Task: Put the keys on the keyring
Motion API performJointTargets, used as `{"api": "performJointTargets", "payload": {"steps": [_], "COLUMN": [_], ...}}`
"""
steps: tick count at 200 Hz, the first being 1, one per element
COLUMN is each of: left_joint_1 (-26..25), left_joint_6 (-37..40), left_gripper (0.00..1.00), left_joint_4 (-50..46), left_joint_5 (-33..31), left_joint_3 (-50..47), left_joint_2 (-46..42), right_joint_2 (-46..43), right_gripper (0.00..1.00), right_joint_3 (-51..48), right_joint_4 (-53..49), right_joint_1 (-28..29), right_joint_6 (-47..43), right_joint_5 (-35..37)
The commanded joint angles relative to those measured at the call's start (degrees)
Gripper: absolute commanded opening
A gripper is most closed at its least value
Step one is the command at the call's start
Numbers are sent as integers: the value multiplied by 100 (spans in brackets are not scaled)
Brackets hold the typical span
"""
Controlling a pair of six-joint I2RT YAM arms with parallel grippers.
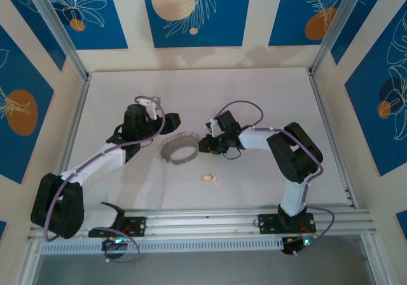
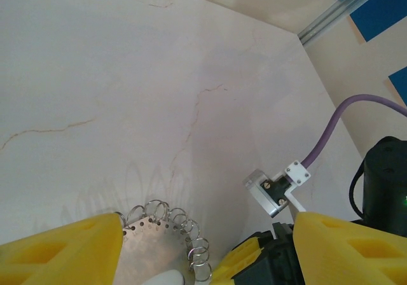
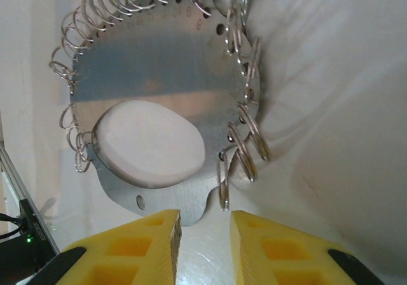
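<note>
The keyring point(image 1: 178, 150) is a flat grey metal plate with an oval hole, fringed with small silvery split rings, lying mid-table. In the right wrist view the keyring point(image 3: 159, 75) is just beyond my right gripper point(image 3: 205, 234). The jaws stand a little apart, the plate's lower edge just at the tips, nothing clamped. My right gripper point(image 1: 205, 145) sits at the plate's right side. My left gripper point(image 1: 168, 127) is at its back left, wide open point(image 2: 203, 250), with the keyring point(image 2: 149, 247) lying well below it. The keys point(image 1: 208, 179), a small pale-yellow piece, lie loose on the table nearer the front.
An aluminium rail point(image 1: 210, 218) runs along the near edge by the arm bases. Frame posts point(image 1: 60, 30) and blue-patterned walls close in the sides and back. The right arm's camera mount and purple cable point(image 2: 331, 129) sit close to the left gripper's right finger.
</note>
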Motion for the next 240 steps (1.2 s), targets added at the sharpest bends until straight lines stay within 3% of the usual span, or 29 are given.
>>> {"api": "performJointTargets", "payload": {"steps": [1, 89, 180, 240], "left_joint_1": [68, 68, 101, 119], "left_joint_6": [-72, -48, -51, -82], "left_gripper": [72, 72, 72, 72], "left_joint_4": [138, 155, 217, 261], "left_joint_5": [130, 130, 173, 195], "left_joint_3": [-9, -27, -44, -53], "left_joint_2": [58, 62, 106, 130], "right_joint_2": [112, 272, 334, 359], "right_gripper": [28, 27, 16, 16], "right_joint_3": [83, 412, 466, 452], "right_joint_4": [-42, -145, -234, -326], "right_joint_1": [35, 34, -10, -15], "right_joint_6": [71, 29, 27, -6], "right_joint_5": [-54, -63, -37, 20]}}
